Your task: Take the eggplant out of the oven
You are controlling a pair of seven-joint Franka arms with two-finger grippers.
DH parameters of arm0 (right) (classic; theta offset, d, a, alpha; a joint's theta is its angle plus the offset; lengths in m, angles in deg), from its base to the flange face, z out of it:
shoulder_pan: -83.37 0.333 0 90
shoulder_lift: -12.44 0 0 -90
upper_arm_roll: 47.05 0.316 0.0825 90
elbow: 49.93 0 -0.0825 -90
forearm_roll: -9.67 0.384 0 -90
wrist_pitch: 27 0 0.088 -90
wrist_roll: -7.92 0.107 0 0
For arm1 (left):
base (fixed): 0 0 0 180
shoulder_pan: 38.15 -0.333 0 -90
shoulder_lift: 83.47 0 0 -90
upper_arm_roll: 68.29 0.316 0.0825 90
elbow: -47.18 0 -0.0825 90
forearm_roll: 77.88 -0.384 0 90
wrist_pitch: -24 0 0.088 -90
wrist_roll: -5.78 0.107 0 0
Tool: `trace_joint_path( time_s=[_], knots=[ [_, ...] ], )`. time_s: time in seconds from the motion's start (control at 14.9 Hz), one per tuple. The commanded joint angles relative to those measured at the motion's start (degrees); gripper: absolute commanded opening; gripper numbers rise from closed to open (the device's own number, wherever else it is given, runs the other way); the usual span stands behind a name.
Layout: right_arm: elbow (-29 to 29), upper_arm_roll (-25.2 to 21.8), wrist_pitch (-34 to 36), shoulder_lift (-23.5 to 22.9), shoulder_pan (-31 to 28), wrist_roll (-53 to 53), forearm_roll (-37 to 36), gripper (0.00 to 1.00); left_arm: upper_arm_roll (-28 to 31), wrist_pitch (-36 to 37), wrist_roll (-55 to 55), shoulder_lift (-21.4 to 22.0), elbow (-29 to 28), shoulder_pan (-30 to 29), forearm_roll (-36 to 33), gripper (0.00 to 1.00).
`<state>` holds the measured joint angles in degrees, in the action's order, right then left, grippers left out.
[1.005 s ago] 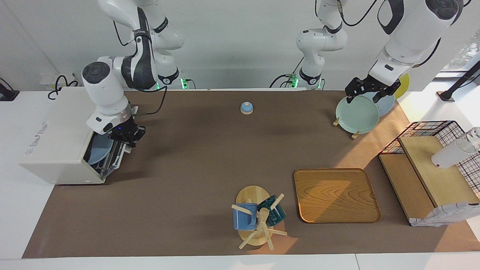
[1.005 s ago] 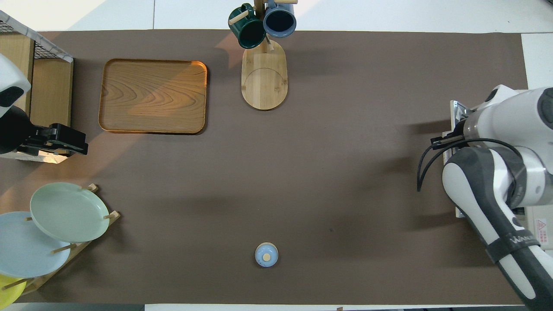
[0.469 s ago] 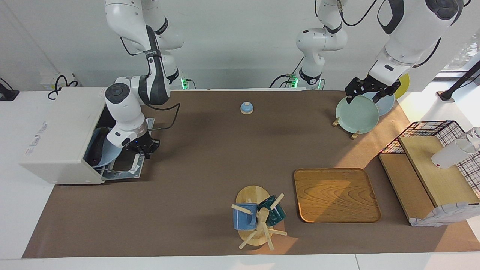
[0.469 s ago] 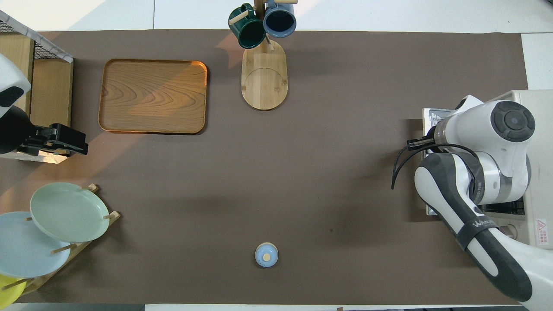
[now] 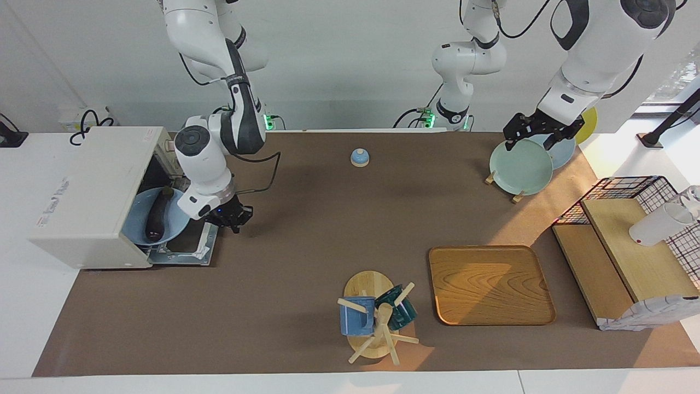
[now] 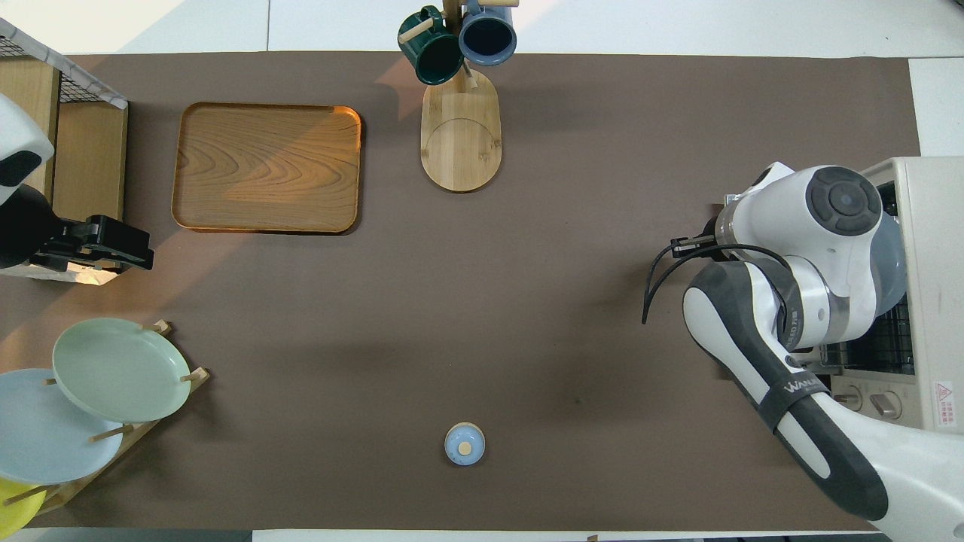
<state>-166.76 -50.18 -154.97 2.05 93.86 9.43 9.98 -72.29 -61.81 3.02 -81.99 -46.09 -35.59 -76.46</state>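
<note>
The right tool (image 5: 229, 216), closed with nothing clearly in it, hangs over the oven (image 5: 87, 197)'s lowered door, exposing the eggplant (image 5: 158, 214) on a blue plate (image 5: 136, 219) inside. The left tool (image 5: 538, 134) waits open above the plate rack (image 5: 517, 194).

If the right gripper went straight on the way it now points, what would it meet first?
The right gripper points down: probably the brown mat beside the open oven door, though depth is unclear.
</note>
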Motion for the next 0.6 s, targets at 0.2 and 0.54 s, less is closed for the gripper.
trace_joint_path(
  time_s=[0.2, 0.54],
  knots=[
    [5.92, -0.47, 12.12, 2.56, -5.73, -5.53, 0.13, 0.75, -0.49, -0.24, 0.04, 0.55, 0.03, -0.62, -1.25, 1.0],
    [2.41, -0.47, 11.26, 4.15, -9.51, -12.22, -2.95, 0.75, -0.49, -0.33, -0.05, 0.55, 0.03, -0.62, -1.25, 1.0]
  ],
)
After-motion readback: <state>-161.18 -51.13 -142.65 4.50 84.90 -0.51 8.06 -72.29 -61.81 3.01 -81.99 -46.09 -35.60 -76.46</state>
